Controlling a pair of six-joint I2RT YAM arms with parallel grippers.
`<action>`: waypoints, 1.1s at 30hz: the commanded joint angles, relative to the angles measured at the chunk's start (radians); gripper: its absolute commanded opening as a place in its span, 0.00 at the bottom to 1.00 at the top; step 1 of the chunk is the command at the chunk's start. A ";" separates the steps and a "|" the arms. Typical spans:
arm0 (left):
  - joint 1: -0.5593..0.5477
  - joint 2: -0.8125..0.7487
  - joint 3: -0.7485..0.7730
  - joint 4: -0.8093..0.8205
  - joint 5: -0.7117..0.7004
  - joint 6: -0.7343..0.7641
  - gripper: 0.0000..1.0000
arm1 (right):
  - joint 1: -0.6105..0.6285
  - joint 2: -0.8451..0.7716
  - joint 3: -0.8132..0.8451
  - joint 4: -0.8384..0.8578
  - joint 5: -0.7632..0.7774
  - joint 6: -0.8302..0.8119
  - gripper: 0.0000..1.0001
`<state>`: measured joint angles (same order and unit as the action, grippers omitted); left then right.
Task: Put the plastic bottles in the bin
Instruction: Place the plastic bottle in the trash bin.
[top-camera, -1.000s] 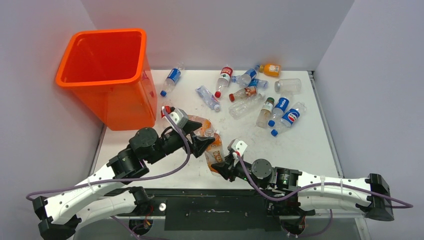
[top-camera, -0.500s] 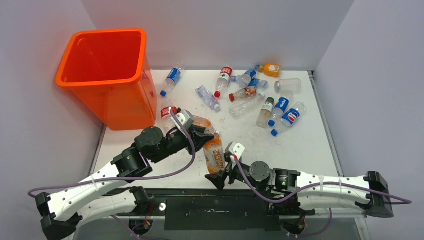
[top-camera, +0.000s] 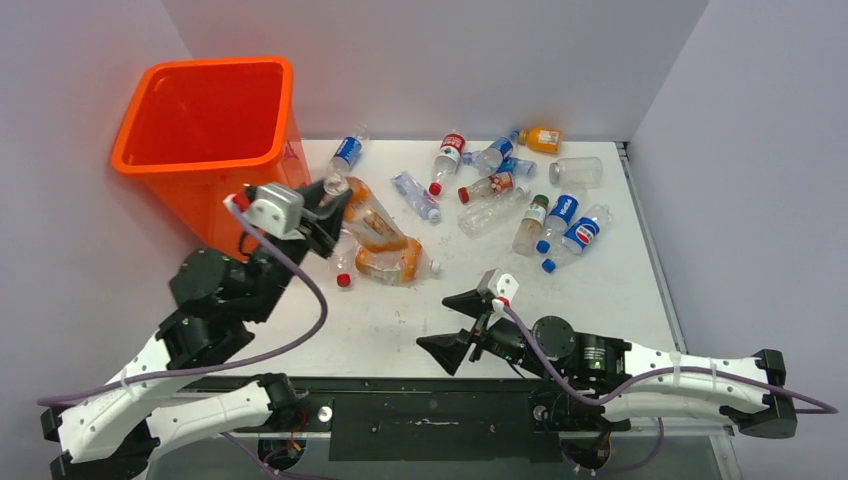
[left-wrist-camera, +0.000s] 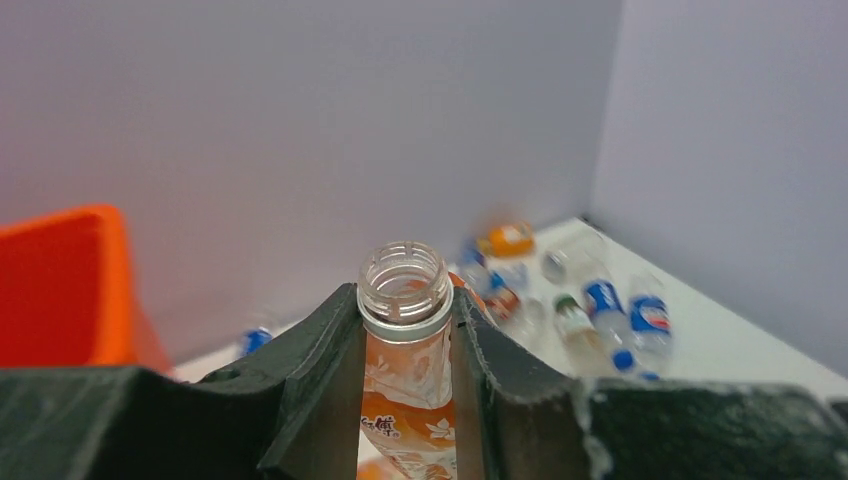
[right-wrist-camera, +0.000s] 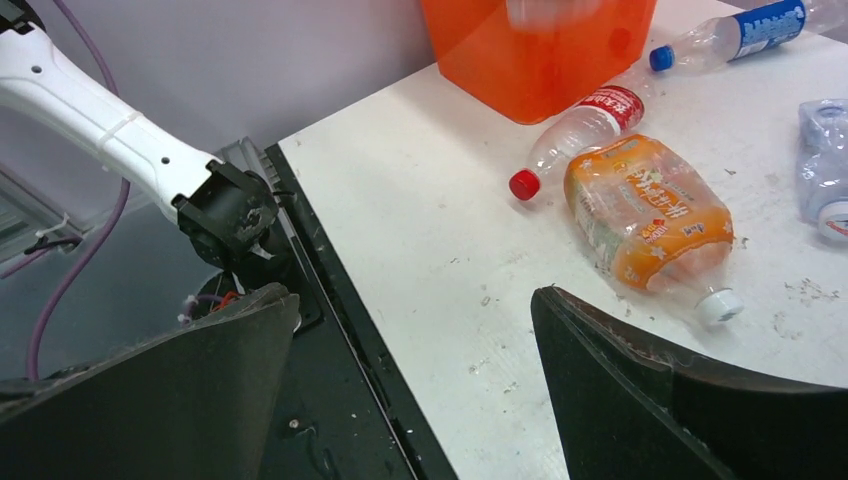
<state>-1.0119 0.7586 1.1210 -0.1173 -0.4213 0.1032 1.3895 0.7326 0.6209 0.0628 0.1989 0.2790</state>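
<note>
Left wrist — one uncapped orange-labelled bottle (left-wrist-camera: 405, 372), two fingers (left-wrist-camera: 318, 385) clamping.

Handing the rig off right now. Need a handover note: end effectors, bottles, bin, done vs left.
Left end effector: shut on the neck of a capless orange-labelled bottle, beside the bin, not over it.
Right end effector: open, empty, near the table's front edge.
On the table: crushed orange bottle, red-capped bottle beside it, blue-labelled bottle by the bin, main scatter far right.
Done: no bottle visible in the bin.
Left: drop the held one, then the rest.
</note>
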 joint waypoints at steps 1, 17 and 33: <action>0.002 0.046 0.198 0.186 -0.306 0.373 0.00 | 0.008 -0.056 -0.017 -0.006 0.100 0.021 0.90; 0.694 0.462 0.558 0.531 -0.280 0.454 0.00 | 0.007 -0.102 -0.158 -0.009 0.226 0.157 0.90; 0.734 0.689 0.515 0.614 -0.329 0.421 0.97 | 0.003 -0.044 -0.141 -0.148 0.399 0.169 0.90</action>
<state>-0.2520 1.4937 1.5749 0.3798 -0.7250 0.5385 1.3895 0.6670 0.4458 -0.0212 0.5171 0.4397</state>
